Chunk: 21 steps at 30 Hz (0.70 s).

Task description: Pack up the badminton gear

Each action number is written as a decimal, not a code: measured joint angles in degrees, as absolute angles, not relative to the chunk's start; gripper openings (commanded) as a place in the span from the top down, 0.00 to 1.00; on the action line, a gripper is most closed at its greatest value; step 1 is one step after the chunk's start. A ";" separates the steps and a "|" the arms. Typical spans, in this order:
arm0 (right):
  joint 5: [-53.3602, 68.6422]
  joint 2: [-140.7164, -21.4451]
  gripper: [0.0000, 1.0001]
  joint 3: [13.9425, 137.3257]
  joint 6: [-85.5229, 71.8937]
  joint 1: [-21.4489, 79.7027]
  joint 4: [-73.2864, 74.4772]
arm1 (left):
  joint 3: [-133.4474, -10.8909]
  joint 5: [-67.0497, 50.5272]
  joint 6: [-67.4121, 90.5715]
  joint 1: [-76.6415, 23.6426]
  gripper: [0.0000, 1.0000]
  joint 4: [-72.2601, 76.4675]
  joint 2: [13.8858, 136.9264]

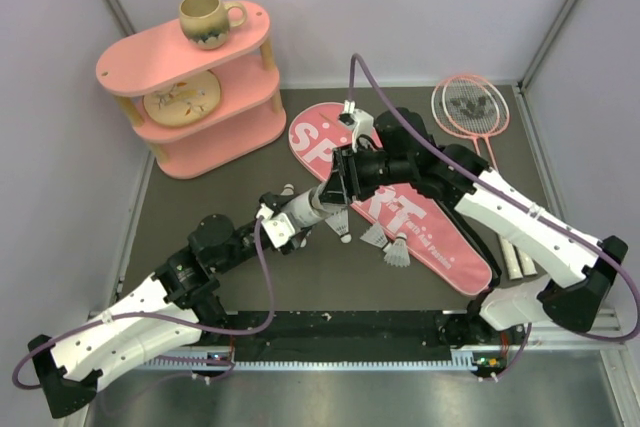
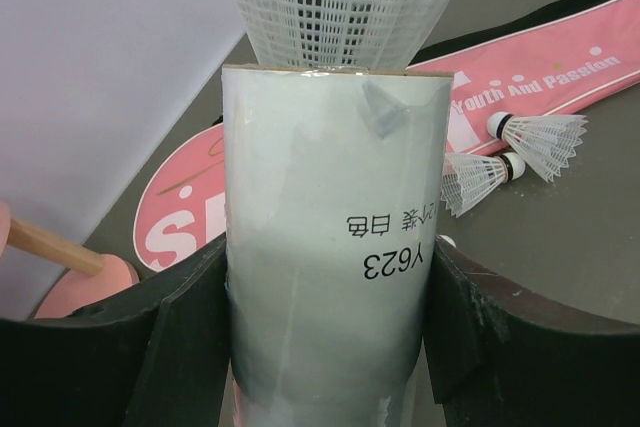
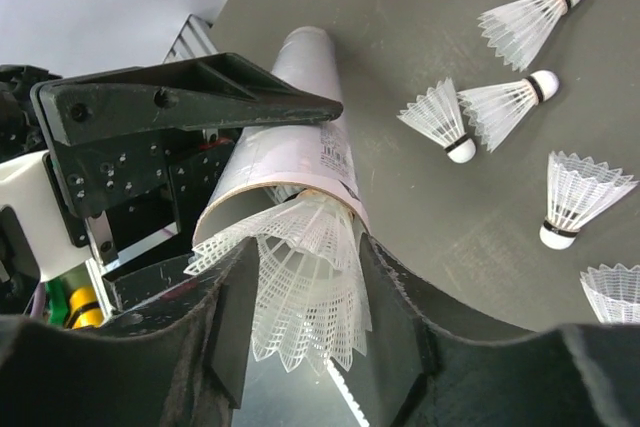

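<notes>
On the top view, my left end effector (image 1: pixel 298 213) is clamped on the long white tube (image 1: pixel 318 200) at centre frame, just left of the pink bag (image 1: pixel 440 232). On the left wrist view, its fingers (image 2: pixel 180 337) press both sides of the tube, with a shuttlecock (image 2: pixel 335 7) poking from the mouth at the top. On the right wrist view, my right end effector (image 3: pixel 305 282) is letting go of that shuttlecock's skirt, and loose shuttlecocks (image 3: pixel 575 197) lie at the right on the worktop (image 3: pixel 400 7)
</notes>
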State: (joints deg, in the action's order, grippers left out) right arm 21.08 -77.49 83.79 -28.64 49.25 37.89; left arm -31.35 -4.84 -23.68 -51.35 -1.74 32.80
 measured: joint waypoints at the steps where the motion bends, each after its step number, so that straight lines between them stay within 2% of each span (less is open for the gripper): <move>1: 21.10 -77.47 0.48 83.70 -28.64 49.25 37.89 | -31.31 -4.82 -23.68 -51.35 0.76 -1.74 32.80; 2: 20.60 -77.30 0.43 83.68 -28.51 49.28 37.82 | -31.27 -4.75 -23.68 -51.35 0.76 -1.78 32.80; 5: 17.98 -75.66 0.39 82.85 -28.08 48.86 37.93 | -31.27 -4.93 -23.73 -51.35 0.76 -0.73 32.71; 12: 16.86 -72.42 0.39 81.97 -27.62 48.25 38.06 | -31.27 -5.56 -23.70 -51.35 0.76 0.01 32.71; 21: 22.02 -77.93 0.38 80.12 -28.75 48.21 32.99 | -31.27 -6.98 -23.44 -51.35 0.77 0.03 30.94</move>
State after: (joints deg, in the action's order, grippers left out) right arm 22.02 -77.93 80.12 -28.75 48.21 32.99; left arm -31.27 -6.98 -23.44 -51.35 0.03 30.94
